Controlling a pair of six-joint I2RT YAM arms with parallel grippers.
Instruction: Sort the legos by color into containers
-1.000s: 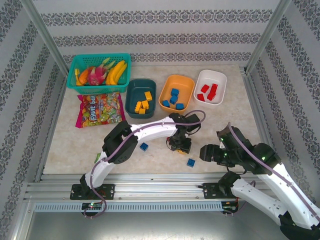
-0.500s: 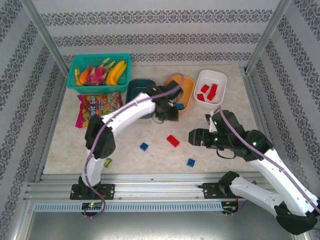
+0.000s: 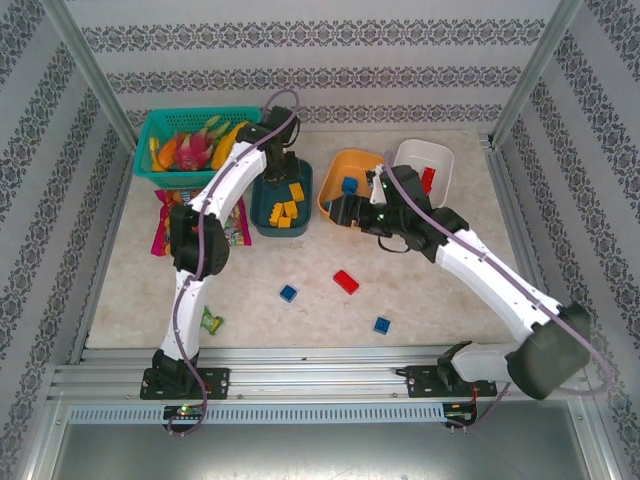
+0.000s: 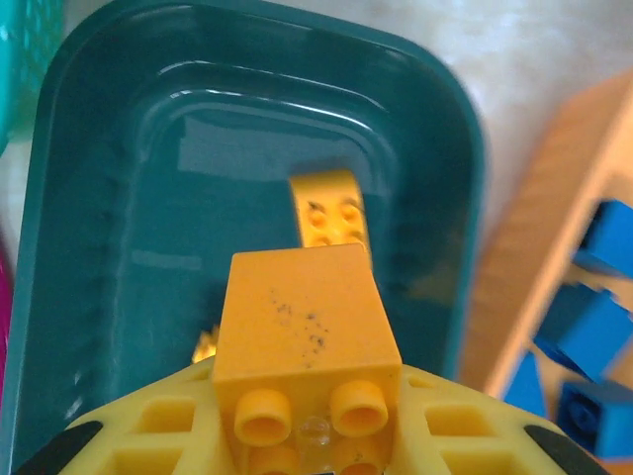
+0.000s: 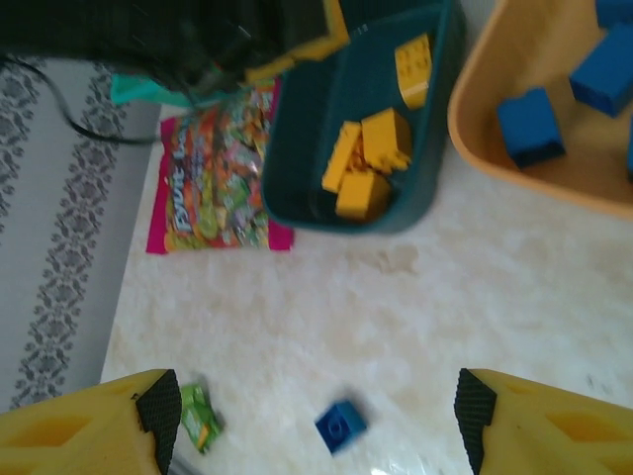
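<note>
My left gripper [image 4: 307, 401] is shut on a yellow lego [image 4: 302, 327] and hangs over the dark teal container [image 4: 99, 198], where another yellow lego [image 4: 331, 208] lies. From above, the left gripper [image 3: 274, 160] is at the teal container's [image 3: 262, 205] far end, with several yellow legos [image 3: 287, 208] inside. My right gripper [image 5: 316, 411] is open and empty, high above a blue lego [image 5: 340, 426]. Seen from above, the right gripper [image 3: 342, 211] is at the orange container's [image 3: 368, 158] front-left edge. A red lego [image 3: 346, 281] and two blue legos [image 3: 288, 293] [image 3: 382, 324] lie loose on the table. The white container [image 3: 412, 152] holds red legos [image 3: 428, 180].
A turquoise basket [image 3: 150, 130] of toy fruit stands at the back left. In front of it lies the candy bag [image 3: 163, 228], partly under the left arm. A small green toy [image 3: 211, 320] lies near the front left. Metal frame posts flank the table.
The left arm swung from mid-table to the teal container, carrying the yellow lego. The right arm moved from front right up to the orange container. The red lego is now uncovered.
</note>
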